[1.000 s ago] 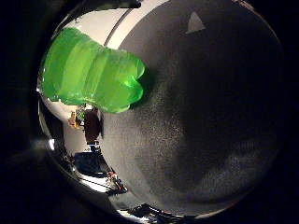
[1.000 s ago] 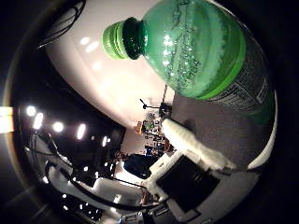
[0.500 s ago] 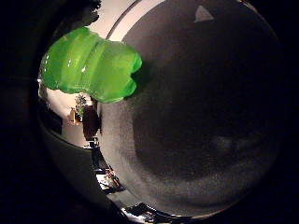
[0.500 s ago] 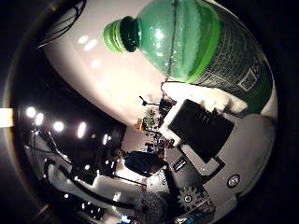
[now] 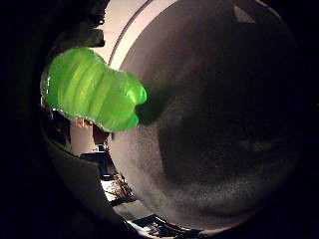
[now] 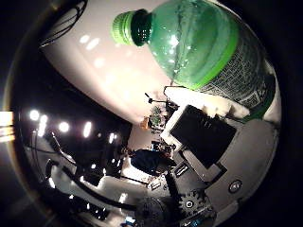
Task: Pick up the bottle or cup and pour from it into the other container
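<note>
Green translucent plastic bottle [image 6: 208, 52] with green screw cap [image 6: 125, 26], one in number, lying close across palm, long axis running along palm, cap end clear. White-and-black hand [image 6: 203, 137] curled against bottle's labelled body, apparently clamped on it. Dark grey tabletop [image 5: 224, 124] beneath. Receiving container: none visible.

A dark, speckled grey tabletop [image 5: 214, 124] fills the little-finger view, and a pale band [image 5: 130, 30] runs along its curved edge. Past that edge sits a dim room, with cluttered furniture [image 5: 114, 181] too small to make out. In the thumb view a broad white surface [image 6: 99, 71] gleams with soft glints of light. Beyond it the room goes dark, and a row of bright ceiling lights [image 6: 61, 126] shines through the gloom. More small lights [image 6: 52, 182] dot the dark edge.
</note>
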Controlling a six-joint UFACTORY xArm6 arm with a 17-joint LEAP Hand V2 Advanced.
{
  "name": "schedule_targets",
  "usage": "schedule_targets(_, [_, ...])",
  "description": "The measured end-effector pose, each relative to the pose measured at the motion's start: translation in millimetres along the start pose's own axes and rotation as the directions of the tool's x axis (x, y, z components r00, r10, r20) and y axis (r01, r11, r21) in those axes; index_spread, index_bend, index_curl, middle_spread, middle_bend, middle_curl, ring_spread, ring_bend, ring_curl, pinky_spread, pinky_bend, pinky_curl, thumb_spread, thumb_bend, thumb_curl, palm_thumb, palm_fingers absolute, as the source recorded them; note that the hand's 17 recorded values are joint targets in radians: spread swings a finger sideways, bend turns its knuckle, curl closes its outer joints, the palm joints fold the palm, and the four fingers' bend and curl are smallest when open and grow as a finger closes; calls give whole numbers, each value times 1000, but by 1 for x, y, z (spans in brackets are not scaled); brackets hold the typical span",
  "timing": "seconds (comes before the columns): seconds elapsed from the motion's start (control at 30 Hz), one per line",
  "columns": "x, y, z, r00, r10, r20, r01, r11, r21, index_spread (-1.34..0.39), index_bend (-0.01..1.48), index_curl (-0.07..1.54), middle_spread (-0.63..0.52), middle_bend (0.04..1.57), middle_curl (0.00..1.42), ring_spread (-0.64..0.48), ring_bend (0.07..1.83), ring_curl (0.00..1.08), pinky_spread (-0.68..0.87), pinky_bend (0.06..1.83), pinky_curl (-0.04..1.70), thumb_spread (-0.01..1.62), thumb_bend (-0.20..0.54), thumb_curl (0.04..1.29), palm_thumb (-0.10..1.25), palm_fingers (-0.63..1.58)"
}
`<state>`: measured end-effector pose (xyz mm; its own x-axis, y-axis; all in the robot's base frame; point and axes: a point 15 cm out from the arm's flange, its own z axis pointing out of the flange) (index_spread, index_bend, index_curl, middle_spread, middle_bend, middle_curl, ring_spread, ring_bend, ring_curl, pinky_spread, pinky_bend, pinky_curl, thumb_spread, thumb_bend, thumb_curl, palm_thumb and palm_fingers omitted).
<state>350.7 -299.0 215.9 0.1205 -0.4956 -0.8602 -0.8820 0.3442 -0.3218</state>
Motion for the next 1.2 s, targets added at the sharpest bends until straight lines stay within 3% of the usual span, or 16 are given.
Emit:
schedule_targets(0.2, [-34,-15,-7,996,-73,-49,73,997,-10,-294,1042,965,-204,1206,951,-272,1317,792,-202,1548,580,846,-10,651,1121,1011])
schedule_targets(0.5, [-119,-35,3,966,-230,-116,220,971,-89,-261,1115,944,-189,1272,960,-282,1315,878,-199,1492,732,778,-17,741,1133,1004])
schedule_targets(0.77, [-204,-17,42,906,-383,-180,329,905,-268,-245,1131,920,-180,1288,944,-280,1295,917,-209,1421,857,660,-15,825,1138,1027])
schedule_targets(0.9, [-234,-3,68,851,-473,-228,369,847,-382,-238,1130,915,-177,1286,937,-280,1286,929,-215,1377,911,615,-15,856,1148,1037])
schedule_targets(1.2, [-270,23,107,739,-578,-346,343,764,-546,-230,1114,904,-173,1284,923,-282,1260,947,-227,1303,1006,549,-18,905,1132,1068])
